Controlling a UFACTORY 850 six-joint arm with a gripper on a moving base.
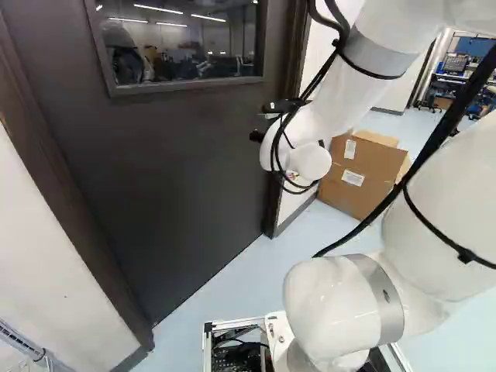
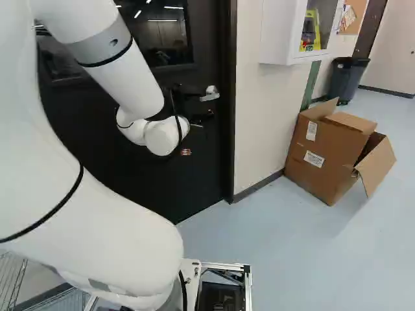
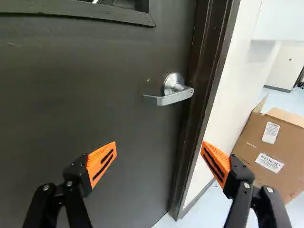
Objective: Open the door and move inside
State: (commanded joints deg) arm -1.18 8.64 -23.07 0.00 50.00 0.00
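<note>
My gripper (image 2: 202, 105), black with flat, wedge-shaped orange pads (image 3: 102, 164), stands spread wide with nothing between the pads. The handle (image 3: 173, 99), a smooth metal lever bent at its end and set on a round rose, lies ahead of my fingertips, apart from them, near the upright edge of the door (image 3: 95, 104). The door, a dark, flat, matte panel with a framed rectangular window (image 1: 186, 46), stands closed in its dark brown frame (image 3: 204, 71). Beyond the frame, a creased cardboard box (image 2: 324, 149) with raised flaps stands beside the off-white wall (image 2: 259, 123), on a pale blue, slightly glossy floor (image 2: 292, 259); a dark bin (image 2: 347, 79) stands farther back.
</note>
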